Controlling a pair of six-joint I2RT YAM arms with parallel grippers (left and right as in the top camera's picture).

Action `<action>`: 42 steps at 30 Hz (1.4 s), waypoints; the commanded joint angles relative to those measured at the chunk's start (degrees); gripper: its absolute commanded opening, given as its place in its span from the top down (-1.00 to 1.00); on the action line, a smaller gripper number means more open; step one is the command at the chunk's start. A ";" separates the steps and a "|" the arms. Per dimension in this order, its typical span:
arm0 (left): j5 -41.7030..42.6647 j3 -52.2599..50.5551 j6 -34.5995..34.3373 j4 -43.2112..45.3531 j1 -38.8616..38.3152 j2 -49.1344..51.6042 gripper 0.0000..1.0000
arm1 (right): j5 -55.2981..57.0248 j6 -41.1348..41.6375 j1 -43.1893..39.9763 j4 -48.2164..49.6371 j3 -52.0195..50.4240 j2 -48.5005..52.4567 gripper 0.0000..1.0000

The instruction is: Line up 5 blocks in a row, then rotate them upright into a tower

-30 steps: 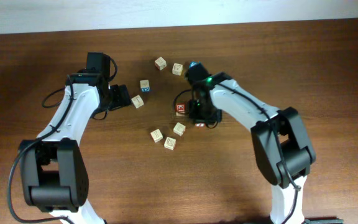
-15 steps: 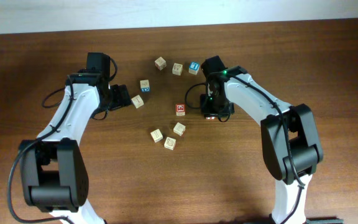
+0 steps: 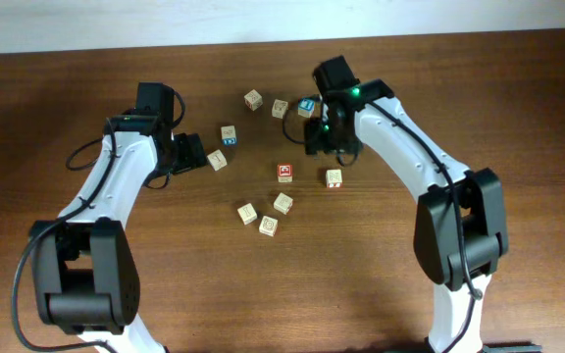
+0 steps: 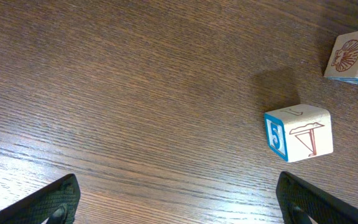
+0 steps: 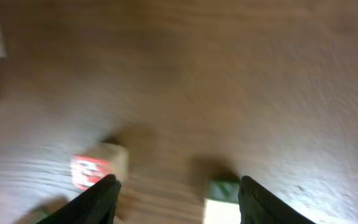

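**Ana:** Where are the blocks [image 3: 268, 226] now?

**Ben:** All loose on the bench [image 3: 528, 118], none held. The red-topped block [image 3: 284, 173] sits mid-bench, with the end block [image 3: 333, 177] near it on the right. Three more lie a little nearer the robot.

**Ana:** And the right arm [image 3: 390, 132]?

**Ben:** Its jaws stand apart with nothing between them. They hang above the bench on the far side of the end block, close to the blue-faced cube [image 3: 307, 105]. The wrist view is blurred, but it shows both fingers spread and two blocks lying free below.

**Ana:** Why up there?

**Ben:** I'd say it has let go and drawn clear so it won't nudge the block it set down.

**Ana:** What changed?

**Ben:** A second ago those jaws were low and narrow over the spot beside the red-topped block, hiding the end block. Since then they have widened and moved off toward the far edge, so that block now shows on its own. The other blocks lie where they did.

**Ana:** The left arm [image 3: 116, 167]?

**Ben:** It hasn't moved. Its jaws are fully spread and empty, facing a blue-sided cube [image 4: 297, 132] just ahead. It is probably parked out of the way, or waiting its turn.

**Ana:** How far along is it?

**Ben:** I can't tell how many have been turned.
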 commanded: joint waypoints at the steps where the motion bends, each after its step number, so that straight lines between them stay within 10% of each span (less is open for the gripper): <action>1: 0.20 1.05 -0.70 -0.04 0.09 0.26 -0.98 | 1.33 4.13 5.09 3.48 0.52 1.64 -0.19; 16: 0.20 1.05 -0.72 -0.04 0.09 0.26 -0.98 | 12.13 10.67 12.13 6.88 0.52 8.46 0.29; 25: 0.20 1.07 -0.72 -0.04 0.09 0.26 -0.98 | 10.34 13.53 11.26 -4.85 9.64 7.91 -0.02; 42: 0.20 1.05 -0.72 -0.04 0.09 0.26 -0.98 | 9.07 13.79 11.80 -8.79 9.07 11.91 0.24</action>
